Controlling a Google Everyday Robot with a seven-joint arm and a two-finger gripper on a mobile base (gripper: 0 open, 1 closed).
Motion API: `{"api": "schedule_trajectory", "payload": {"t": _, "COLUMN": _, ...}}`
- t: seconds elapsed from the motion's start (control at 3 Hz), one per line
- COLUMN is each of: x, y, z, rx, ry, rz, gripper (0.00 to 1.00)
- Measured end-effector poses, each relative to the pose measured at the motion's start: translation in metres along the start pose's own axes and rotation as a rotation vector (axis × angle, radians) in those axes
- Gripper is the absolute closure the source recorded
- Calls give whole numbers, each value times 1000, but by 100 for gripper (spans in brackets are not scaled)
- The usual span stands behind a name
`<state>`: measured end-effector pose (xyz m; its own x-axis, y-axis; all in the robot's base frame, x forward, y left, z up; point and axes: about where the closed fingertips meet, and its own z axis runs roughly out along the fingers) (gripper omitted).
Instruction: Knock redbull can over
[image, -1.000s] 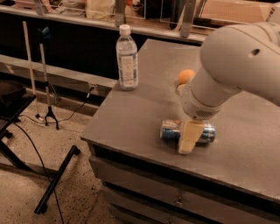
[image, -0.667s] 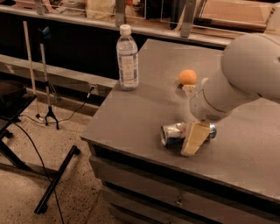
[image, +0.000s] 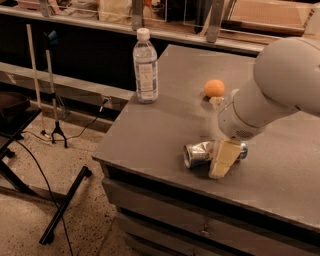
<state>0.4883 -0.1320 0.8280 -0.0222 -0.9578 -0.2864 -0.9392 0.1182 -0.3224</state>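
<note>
stand (image: 56, 115): off on the floor to the left, nothing to do with any of this.
bottle (image: 145, 65): upright near the back-left corner of the table (image: 150, 135), cap on, same spot as a second ago. Nobody touched it.
can (image: 199, 153): this is the one that matters. It's flat on its side near the front edge, shiny end pointing left, blue end poking out on the right. It was already down a second ago and has barely budged since.
ball (image: 214, 88): little orange thing further back, well apart from the can. It was half hidden by the arm before, now it's in plain view.
gripper (image: 223, 160): down at table level, its cream pad right across the front of the can's right half, touching it or as good as. It has slid a bit to the right along the can.
grip: wide open, not clamped on the can.
arm (image: 280, 85): the big white body has swung off to the right, which is what opened up the view.
what it means: can is lying down, so I'd call the job basically done, only the pull-away left.
</note>
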Motion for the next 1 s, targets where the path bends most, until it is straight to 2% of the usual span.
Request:
{"api": "schedule_trajectory", "payload": {"t": 0.67, "x": 45, "y": -7, "z": -58, "rx": 97, "ry": 1, "rz": 19, "gripper": 0}}
{"api": "schedule_trajectory", "payload": {"t": 1.0, "x": 45, "y": -7, "z": -58, "rx": 97, "ry": 1, "rz": 19, "gripper": 0}}
